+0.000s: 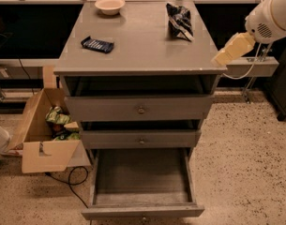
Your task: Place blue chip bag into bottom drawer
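Arm (274,13): smooth, rounded white shell, glossy, entering from the upper right corner. One round patch of small dark holes (264,29) sits on the shell's lower face, like a vent grille. Gripper (221,59): pale cream-yellow, blocky and tapering toward its tip, matte, clearly a different tone from the white shell; it sits just off the right edge of the desk (142,46), near the front corner. A thin pale cable (255,65) loops below the shell.
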`<state>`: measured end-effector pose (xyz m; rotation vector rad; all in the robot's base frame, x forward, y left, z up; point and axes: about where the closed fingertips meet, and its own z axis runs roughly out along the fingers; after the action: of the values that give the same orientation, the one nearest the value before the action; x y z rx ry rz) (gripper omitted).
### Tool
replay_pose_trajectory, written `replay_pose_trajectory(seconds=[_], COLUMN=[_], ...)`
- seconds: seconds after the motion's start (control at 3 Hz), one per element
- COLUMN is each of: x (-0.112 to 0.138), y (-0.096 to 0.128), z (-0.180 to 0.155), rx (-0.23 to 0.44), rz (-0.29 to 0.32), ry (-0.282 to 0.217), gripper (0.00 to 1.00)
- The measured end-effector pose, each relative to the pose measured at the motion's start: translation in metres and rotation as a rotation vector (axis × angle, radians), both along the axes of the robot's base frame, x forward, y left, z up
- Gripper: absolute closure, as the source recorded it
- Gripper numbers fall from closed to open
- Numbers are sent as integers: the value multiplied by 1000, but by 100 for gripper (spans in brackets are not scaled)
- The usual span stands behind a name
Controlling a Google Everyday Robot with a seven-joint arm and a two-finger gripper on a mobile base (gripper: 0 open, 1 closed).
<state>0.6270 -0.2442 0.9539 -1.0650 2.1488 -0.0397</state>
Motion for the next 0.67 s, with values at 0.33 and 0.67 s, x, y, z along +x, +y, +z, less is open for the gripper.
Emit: replay_pose_trajectory(seconds=[0.33, 0.67], x=[19, 84], y=[10, 33], z=[-6, -14], rx=[30, 85], rz=[26, 19], ry=[-15, -86], gripper=[0, 0])
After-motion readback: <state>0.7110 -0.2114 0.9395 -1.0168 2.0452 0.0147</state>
